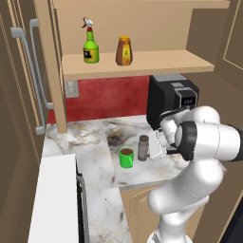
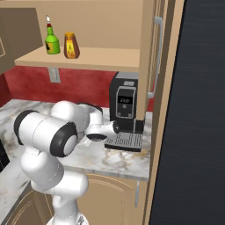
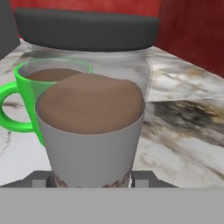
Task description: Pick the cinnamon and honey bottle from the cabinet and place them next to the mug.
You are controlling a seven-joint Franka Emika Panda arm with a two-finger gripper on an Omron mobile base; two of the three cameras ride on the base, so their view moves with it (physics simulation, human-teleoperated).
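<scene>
The cinnamon [image 1: 143, 147], a slim grey-brown jar with a dark cap, stands upright at counter level just right of the green mug [image 1: 126, 156]. My gripper [image 1: 154, 151] is shut on it from the right. In the hand view the jar [image 3: 94, 127] sits between the two fingertips, with the mug [image 3: 30, 96] of brown liquid close behind on its left. The amber honey bottle [image 1: 124, 51] [image 2: 71, 45] stands on the shelf of the open tan cabinet [image 1: 161, 62] [image 2: 105, 59], well above the gripper.
A green spray bottle [image 1: 90, 46] [image 2: 52, 40] stands left of the honey bottle on the shelf. A black coffee machine [image 1: 168, 97] [image 2: 125, 105] stands on the marble counter [image 1: 90, 142] right behind my hand. A red backsplash [image 1: 109, 97] closes the back.
</scene>
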